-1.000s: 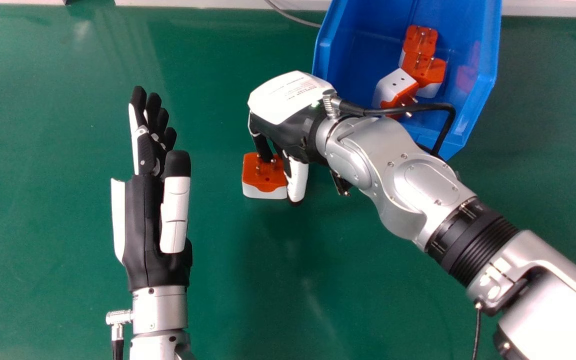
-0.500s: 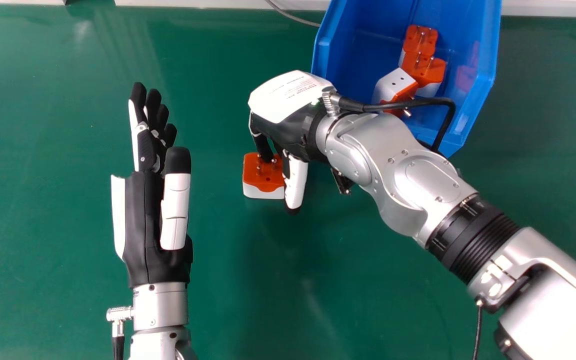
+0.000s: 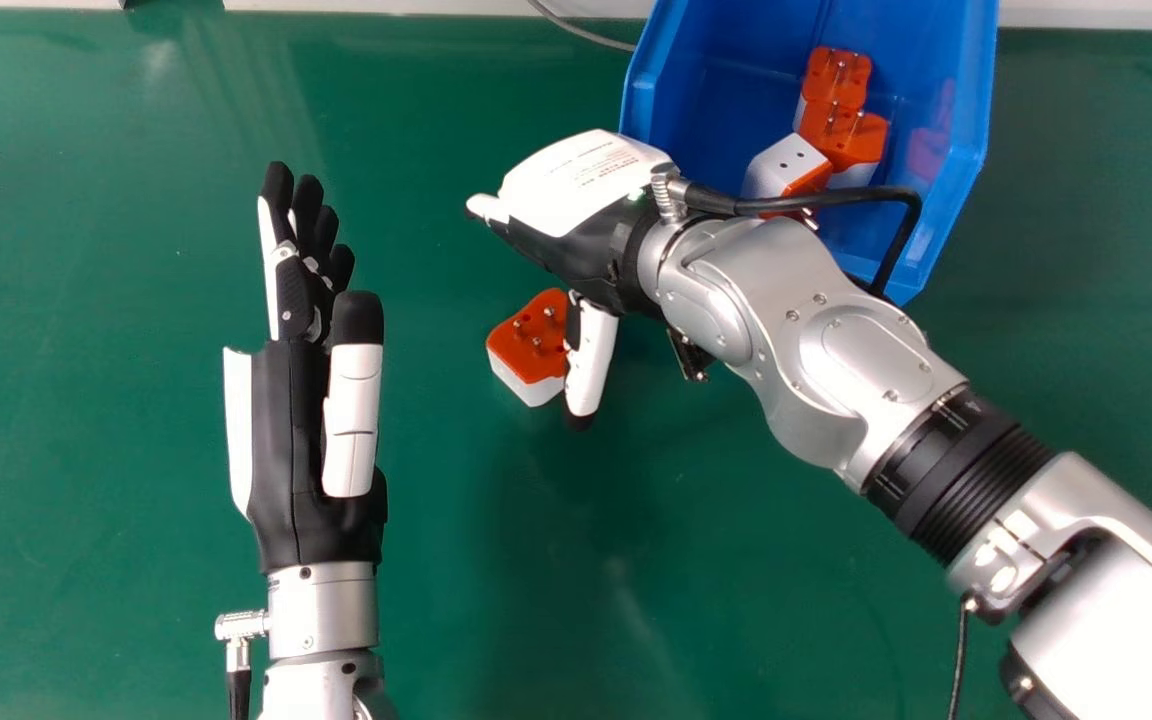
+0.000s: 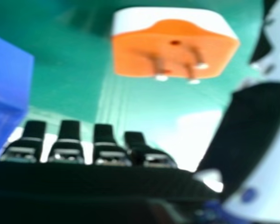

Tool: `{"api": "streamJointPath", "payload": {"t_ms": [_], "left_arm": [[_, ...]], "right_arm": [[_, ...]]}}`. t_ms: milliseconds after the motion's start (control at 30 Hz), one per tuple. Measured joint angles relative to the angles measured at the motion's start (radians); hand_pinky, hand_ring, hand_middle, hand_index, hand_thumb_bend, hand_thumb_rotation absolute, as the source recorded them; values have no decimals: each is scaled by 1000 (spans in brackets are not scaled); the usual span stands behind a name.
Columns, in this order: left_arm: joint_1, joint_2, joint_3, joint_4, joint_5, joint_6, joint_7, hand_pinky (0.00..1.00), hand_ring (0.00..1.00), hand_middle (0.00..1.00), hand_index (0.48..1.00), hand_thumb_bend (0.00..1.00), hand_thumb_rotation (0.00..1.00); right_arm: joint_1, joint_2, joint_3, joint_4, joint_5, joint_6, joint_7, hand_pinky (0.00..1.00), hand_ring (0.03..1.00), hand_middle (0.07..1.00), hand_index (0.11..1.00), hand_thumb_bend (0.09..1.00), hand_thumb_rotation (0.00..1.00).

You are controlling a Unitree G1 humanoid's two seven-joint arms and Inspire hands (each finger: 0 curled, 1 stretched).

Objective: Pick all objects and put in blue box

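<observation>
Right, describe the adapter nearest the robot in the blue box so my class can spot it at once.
Find the blue box on the table's far side, right of centre. Inside, the adapter nearest the robot lies partly behind a black cable. A white face with two dark holes sets it apart; its neighbours turn orange, pronged faces up.

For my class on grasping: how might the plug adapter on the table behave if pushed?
The plug adapter looks like hard plastic, so probably stiff. Boxy, it would likely slide, not roll. Its upturned pins might snag a grasp.
</observation>
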Motion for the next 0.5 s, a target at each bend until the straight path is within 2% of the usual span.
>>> {"api": "streamJointPath", "payload": {"t_ms": [133,500], "left_arm": [[0,0,-1,0,6,0,3,1000,1000,1000,1000,806,898],[0,0,-1,0,6,0,4,1000,1000,1000,1000,802,900]], "right_arm": [[11,-2,-2,-1,12,-18,-38,969,974,980,979,981,293],[13,0,-1,7,20,-23,-67,982,992,994,994,995,294]]}}
